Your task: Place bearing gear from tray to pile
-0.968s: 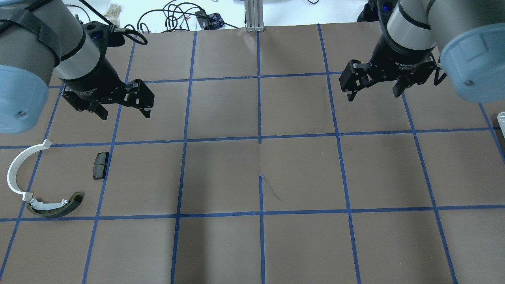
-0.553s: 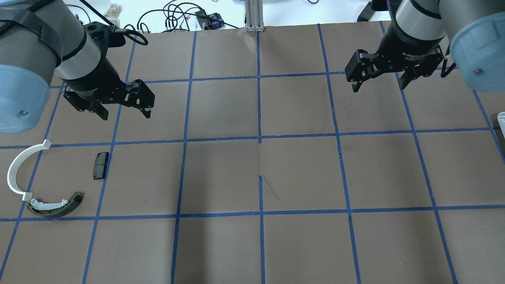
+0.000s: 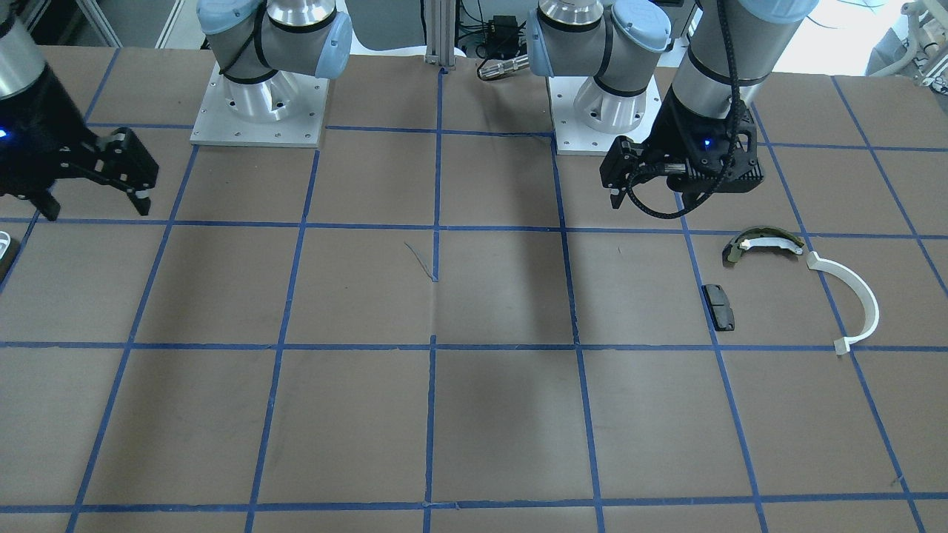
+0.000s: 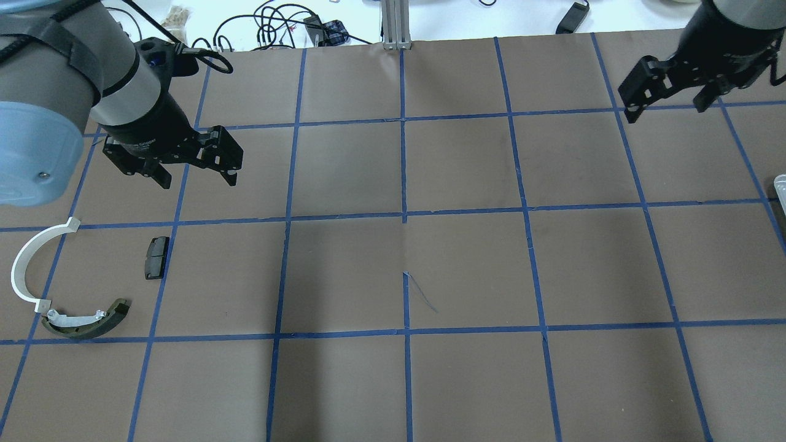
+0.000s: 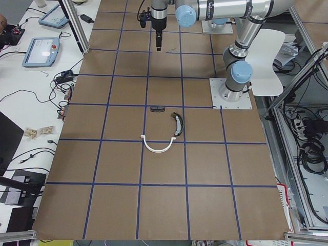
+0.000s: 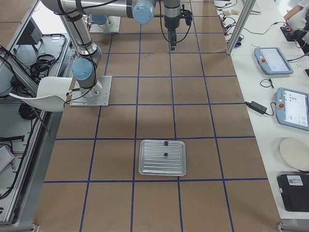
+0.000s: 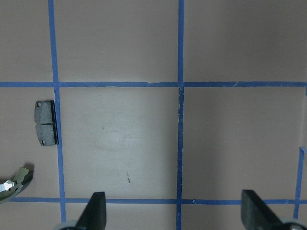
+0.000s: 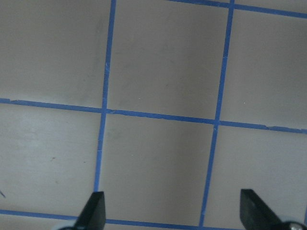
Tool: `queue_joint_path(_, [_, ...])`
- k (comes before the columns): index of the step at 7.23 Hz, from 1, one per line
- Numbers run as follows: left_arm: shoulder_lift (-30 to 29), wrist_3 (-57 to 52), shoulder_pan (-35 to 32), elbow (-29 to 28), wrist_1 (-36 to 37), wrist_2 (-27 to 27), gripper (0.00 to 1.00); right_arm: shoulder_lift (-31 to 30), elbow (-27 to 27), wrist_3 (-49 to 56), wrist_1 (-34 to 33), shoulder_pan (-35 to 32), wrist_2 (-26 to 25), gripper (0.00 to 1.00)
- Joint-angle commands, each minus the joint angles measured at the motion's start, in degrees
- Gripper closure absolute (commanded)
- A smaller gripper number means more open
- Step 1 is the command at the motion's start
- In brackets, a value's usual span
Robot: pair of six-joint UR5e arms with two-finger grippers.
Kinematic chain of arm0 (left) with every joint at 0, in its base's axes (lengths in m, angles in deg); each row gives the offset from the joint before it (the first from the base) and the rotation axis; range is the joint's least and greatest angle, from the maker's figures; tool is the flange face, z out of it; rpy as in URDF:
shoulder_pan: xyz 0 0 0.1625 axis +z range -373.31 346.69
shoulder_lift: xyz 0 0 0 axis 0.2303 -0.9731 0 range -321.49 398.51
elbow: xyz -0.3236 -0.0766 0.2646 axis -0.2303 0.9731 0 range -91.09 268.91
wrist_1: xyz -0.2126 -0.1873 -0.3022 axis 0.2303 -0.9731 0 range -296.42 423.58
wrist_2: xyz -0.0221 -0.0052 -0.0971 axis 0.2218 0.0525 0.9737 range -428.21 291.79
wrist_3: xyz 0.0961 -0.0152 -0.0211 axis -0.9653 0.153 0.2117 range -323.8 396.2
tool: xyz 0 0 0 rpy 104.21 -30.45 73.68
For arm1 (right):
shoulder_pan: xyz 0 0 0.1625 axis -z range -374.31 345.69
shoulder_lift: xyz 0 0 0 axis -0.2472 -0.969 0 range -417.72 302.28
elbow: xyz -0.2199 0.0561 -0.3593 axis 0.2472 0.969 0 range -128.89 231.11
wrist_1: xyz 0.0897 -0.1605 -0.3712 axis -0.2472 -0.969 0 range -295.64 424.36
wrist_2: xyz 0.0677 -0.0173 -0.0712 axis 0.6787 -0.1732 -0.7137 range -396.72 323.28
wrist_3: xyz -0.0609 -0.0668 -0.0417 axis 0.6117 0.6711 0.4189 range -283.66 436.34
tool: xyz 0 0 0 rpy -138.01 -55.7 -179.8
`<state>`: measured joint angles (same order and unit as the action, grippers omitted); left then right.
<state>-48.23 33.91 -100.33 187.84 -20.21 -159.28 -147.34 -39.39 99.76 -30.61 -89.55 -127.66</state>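
Note:
The ribbed metal tray (image 6: 145, 164) lies near the table's right end. Two small dark parts (image 6: 165, 154) lie on it, too small to tell which is the bearing gear. Only the tray's edge (image 4: 781, 183) shows overhead. The pile is at the left: a white half-ring strip (image 4: 24, 264), a black pad (image 4: 156, 257) and an olive-and-white shoe (image 4: 86, 320). My left gripper (image 4: 198, 178) is open and empty, above the table beyond the pad. My right gripper (image 4: 666, 109) is open and empty at the far right, well short of the tray.
Brown table paper with a blue tape grid (image 4: 404, 212). An aluminium post (image 4: 393, 24) and cables (image 4: 276, 24) stand at the far edge. Tablets (image 6: 273, 60) and a power adapter (image 6: 256, 107) lie on the side bench beyond it.
My right gripper has moved to the right and further from the robot, towards the far right corner, still open. The left gripper has barely moved. The pile parts lie as before.

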Motion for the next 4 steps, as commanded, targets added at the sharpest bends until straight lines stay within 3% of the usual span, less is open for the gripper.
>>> queue_joint_path(1, [-0.02,0.09,0.0,0.74,0.56,-0.07,0.0,1.9,-0.03,15.89,-0.48,10.33,-0.04,0.0])
queue_joint_path(4, [-0.72,0.18,0.09,0.83,2.4,-0.16,0.0,10.67,0.06,36.9,-5.38,26.76,0.05,0.0])
